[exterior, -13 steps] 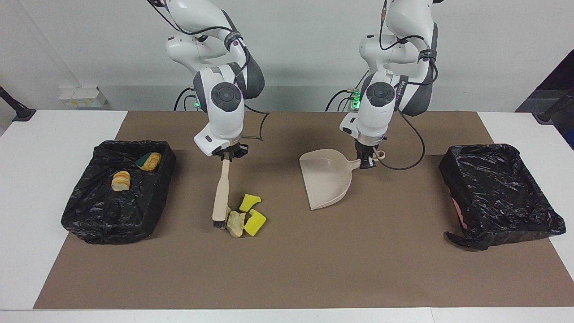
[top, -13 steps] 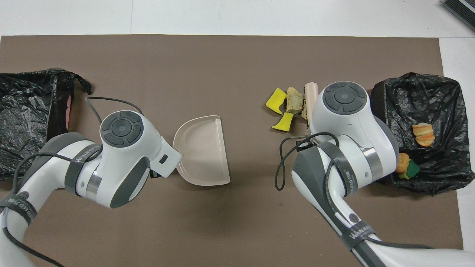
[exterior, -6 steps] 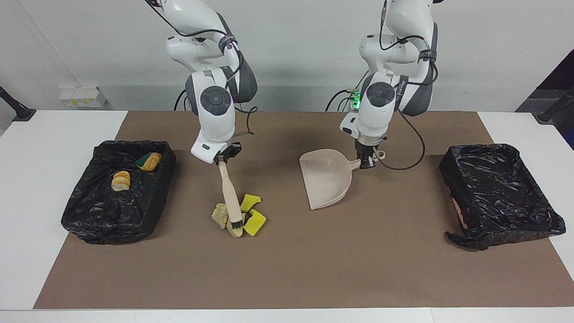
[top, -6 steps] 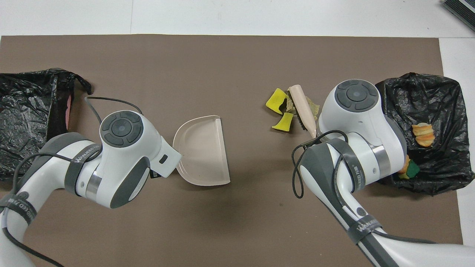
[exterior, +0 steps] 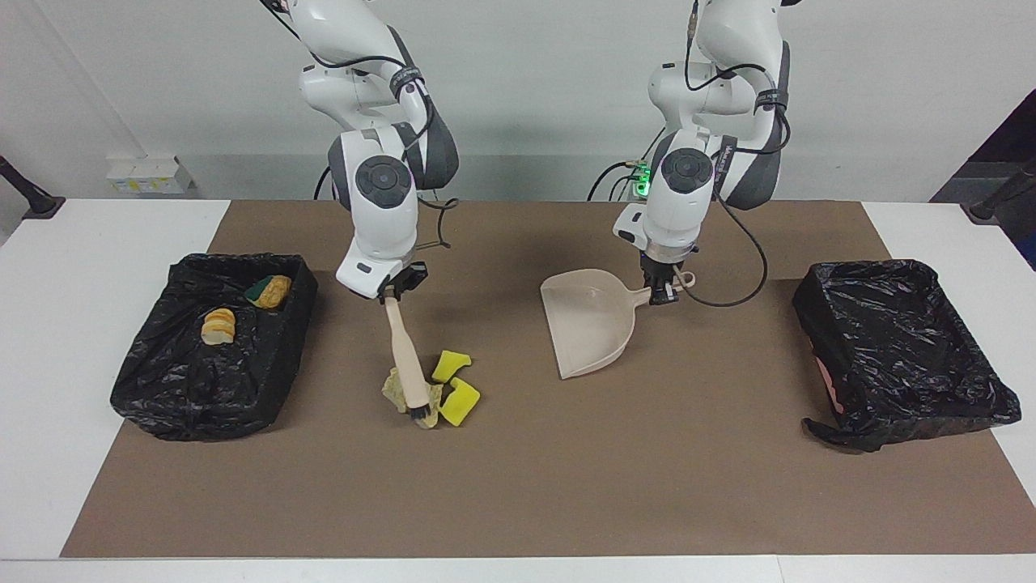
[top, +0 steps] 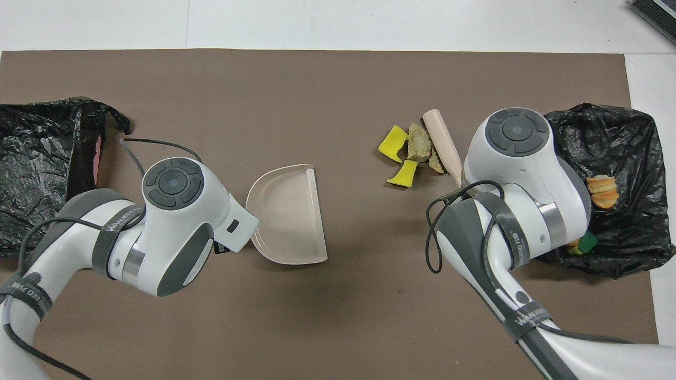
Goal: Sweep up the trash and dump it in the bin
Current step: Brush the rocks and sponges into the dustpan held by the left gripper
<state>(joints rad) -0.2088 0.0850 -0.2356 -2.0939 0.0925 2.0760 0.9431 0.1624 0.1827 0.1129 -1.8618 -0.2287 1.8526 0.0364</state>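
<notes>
The table (exterior: 73, 340) carried a wide brown mat (exterior: 518, 486) that reached almost to its edges, with white margin at both ends and along the edge farthest from the robots. The strip of mat farther from the robots than all the things lay bare. At the right arm's end sat a bin lined with black plastic (exterior: 162, 380); it held a bread-like lump (exterior: 218, 325) and an orange piece with a green one (exterior: 269, 291). At the left arm's end sat a second lined bin (exterior: 898, 348), with nothing visible inside.

The beige dustpan (exterior: 587, 324) lay on the mat near the middle, its mouth turned toward the right arm's end, with open mat between it and the trash. The left end effector (exterior: 664, 290) was closed on the dustpan's handle. The right end effector (exterior: 392, 290) was clamped on the handle of the brush (exterior: 405, 356), which leaned down into the pile. The trash on the mat (top: 409, 153), yellow sponge pieces and tan chunks, lay together between the dustpan and the first bin.
</notes>
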